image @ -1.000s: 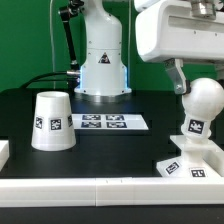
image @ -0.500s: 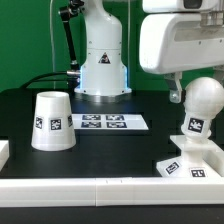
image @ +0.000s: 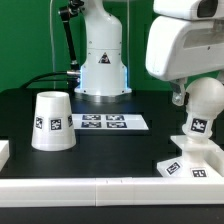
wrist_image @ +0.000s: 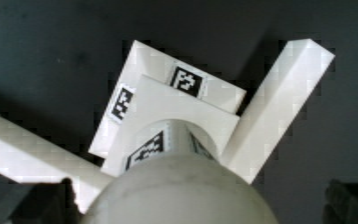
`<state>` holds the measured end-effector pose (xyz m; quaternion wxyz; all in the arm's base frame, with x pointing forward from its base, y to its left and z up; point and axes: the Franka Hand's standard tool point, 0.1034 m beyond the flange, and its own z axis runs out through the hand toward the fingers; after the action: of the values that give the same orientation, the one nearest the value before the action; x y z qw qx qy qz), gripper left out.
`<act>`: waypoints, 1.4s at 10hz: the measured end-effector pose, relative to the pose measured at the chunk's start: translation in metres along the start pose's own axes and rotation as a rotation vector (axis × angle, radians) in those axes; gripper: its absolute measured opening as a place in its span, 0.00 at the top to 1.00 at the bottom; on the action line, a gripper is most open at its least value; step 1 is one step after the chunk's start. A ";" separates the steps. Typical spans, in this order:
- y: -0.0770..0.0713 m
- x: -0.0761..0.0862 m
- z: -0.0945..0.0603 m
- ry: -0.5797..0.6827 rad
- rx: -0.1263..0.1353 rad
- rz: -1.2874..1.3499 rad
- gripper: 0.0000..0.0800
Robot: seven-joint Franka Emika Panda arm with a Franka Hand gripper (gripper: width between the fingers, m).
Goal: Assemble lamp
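The round white bulb (image: 203, 100) stands upright on the neck of the flat square base (image: 190, 166) at the exterior view's right. My gripper (image: 183, 97) hangs right over the bulb, open, one finger down beside the bulb's left flank. In the wrist view the bulb (wrist_image: 185, 185) sits between my two dark fingertips (wrist_image: 43, 200), with a gap on each side, and the tagged base (wrist_image: 176, 85) lies beyond it. The cone-shaped shade (image: 52, 122) stands wide end down at the left, far from the gripper.
The marker board (image: 104, 122) lies flat in the middle of the black table. A white rail (image: 100, 190) runs along the front edge and shows in the wrist view (wrist_image: 286, 100) beside the base. The robot's pedestal (image: 100, 55) stands at the back.
My gripper has come down. The bulb has shifted slightly to the right; the shade has not moved.
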<state>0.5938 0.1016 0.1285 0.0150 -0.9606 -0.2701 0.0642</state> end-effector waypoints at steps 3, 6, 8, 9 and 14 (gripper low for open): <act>0.003 0.006 -0.004 0.028 -0.010 -0.017 0.13; 0.006 0.014 -0.005 0.041 -0.015 -0.040 0.13; 0.009 0.013 -0.003 0.038 -0.013 -0.043 0.13; 0.010 0.012 -0.002 0.037 -0.013 -0.047 0.13; 0.010 0.012 -0.002 0.039 -0.012 -0.013 0.28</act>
<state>0.6097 0.0995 0.1281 0.0151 -0.9600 -0.2762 0.0438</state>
